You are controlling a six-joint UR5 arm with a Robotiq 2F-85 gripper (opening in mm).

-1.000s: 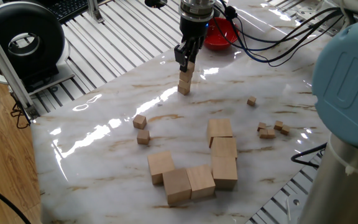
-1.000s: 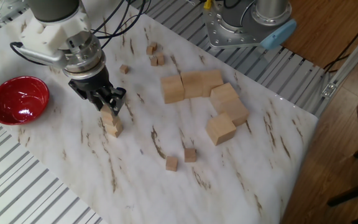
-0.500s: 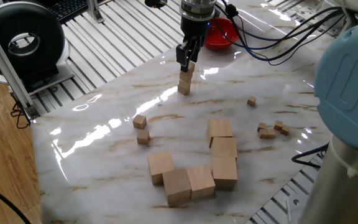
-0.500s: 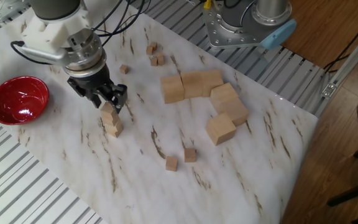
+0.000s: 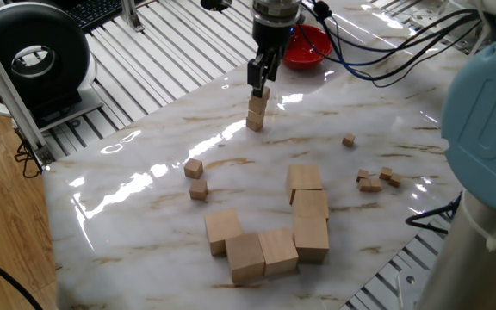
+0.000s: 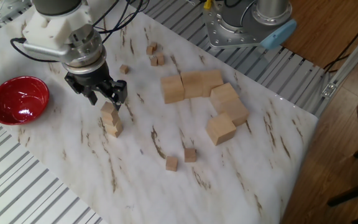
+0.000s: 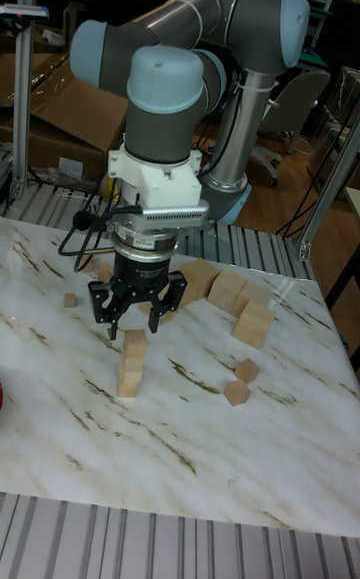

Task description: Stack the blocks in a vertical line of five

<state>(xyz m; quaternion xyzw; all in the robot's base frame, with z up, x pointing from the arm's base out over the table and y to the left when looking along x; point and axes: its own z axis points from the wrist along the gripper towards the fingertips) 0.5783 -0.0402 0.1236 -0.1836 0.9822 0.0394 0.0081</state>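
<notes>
UR5 gripper [image 7: 133, 317] hangs with jaws spread wide, holding nothing. Large light-wood cubes [image 5: 269, 232] lie well away from the jaws. Three-block stack [image 7: 130, 365] stands directly below the jaws, top cube apart from both fingers. Several loose small blocks [image 6: 181, 159] lie well clear of the jaws. Judgement: blocks are light, rigid, smooth-sided; grip on opposite flat faces, mid-height, squarely, since the column tips easily.

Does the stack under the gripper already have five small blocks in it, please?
No, the stack under the open gripper shows only three small blocks, and several more small blocks lie loose on the table.
</notes>
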